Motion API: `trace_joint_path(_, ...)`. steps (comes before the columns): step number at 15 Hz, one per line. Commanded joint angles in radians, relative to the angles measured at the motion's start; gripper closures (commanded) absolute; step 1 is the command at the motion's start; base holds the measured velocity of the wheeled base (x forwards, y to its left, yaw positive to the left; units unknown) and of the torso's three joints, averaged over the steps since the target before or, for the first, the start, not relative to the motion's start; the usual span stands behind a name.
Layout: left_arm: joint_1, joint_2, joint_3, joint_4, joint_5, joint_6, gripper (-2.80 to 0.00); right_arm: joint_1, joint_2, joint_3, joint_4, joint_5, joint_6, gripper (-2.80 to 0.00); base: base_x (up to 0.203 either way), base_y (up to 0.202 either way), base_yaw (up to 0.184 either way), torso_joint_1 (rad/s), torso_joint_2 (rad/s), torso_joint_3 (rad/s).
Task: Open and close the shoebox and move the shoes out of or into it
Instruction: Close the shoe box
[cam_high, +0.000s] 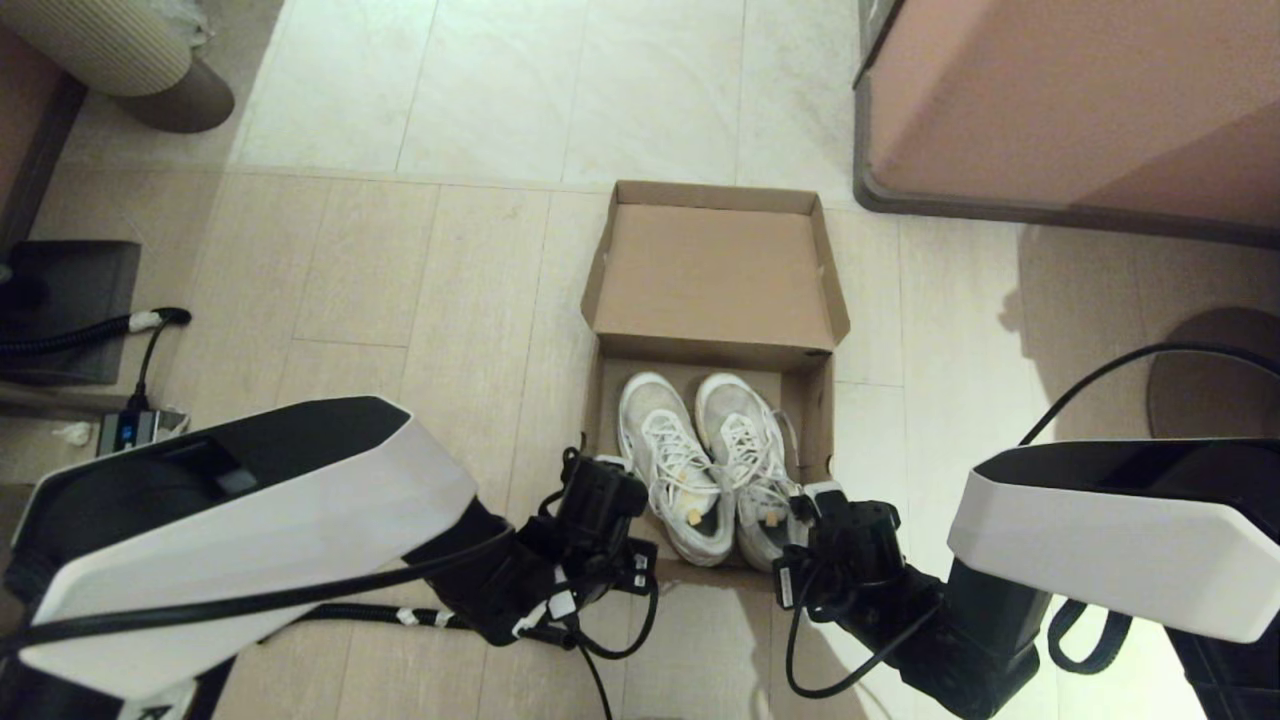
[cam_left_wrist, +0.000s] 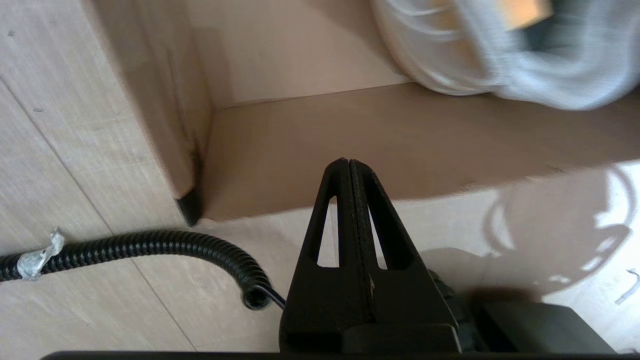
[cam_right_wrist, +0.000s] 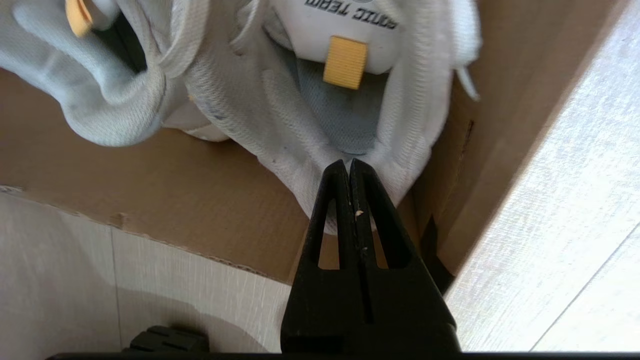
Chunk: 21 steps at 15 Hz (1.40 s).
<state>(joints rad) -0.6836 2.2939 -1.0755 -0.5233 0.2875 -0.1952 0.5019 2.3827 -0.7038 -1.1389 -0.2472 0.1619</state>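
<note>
- Shoebox (cam_high: 715, 290) of plain brown cardboard sits on the tiled floor (cam_high: 450, 300) ahead of the robot, its hinged lid thrown back flat on the far side; the pinkish cabinet (cam_high: 1070, 100) stands well apart to the right.
- Both white mesh sneakers (cam_high: 715, 460) lie side by side inside the box, toes toward the lid, heels at the near wall.
- Left claw (cam_left_wrist: 348, 167) hangs with its tips just inside the near left corner of the box, fingers pressed together and holding nothing.
- Right claw (cam_right_wrist: 348, 167) sits at the heel collar of the right-hand sneaker (cam_right_wrist: 345, 115), fingers together, tips touching or just short of the fabric; no cloth shows between them.
- Judged by look, the sneakers are light, with soft uppers that would crumple under a pinch and firmer soles.
- Padded heel collar, or the tongue with its tan tag (cam_right_wrist: 345, 62), seems the best hold; laces could snag.
- Thin cardboard walls would likely flex or slide if bumped.
</note>
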Motion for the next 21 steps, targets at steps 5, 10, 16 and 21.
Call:
trace_joint_path(5, -0.018, 0.026, 0.048, -0.007, 0.004, -0.001, 0.00, 0.010, 0.038, 0.016, -0.005, -0.016, 0.001, 0.00, 0.000, 0.000, 0.000, 0.000, 0.00, 0.000)
trace_joint_path(10, -0.053, -0.001, 0.093, -0.006, 0.029, -0.001, 0.00, 0.024, 0.035, 0.062, -0.008, -0.032, 0.009, 0.00, 0.000, 0.000, 0.000, 0.000, 0.00, 0.000)
trace_joint_path(16, -0.124, -0.063, 0.231, -0.004, 0.055, -0.008, 0.00, 0.032, 0.024, 0.159, -0.086, -0.045, 0.008, 0.00, 0.000, 0.000, 0.000, 0.000, 0.00, 0.000)
trace_joint_path(21, -0.155, -0.083, 0.264, -0.007, 0.056, -0.013, 0.00, 0.035, 0.021, 0.168, -0.130, -0.054, 0.005, 0.00, 0.000, 0.000, 0.000, 0.000, 0.00, 0.000)
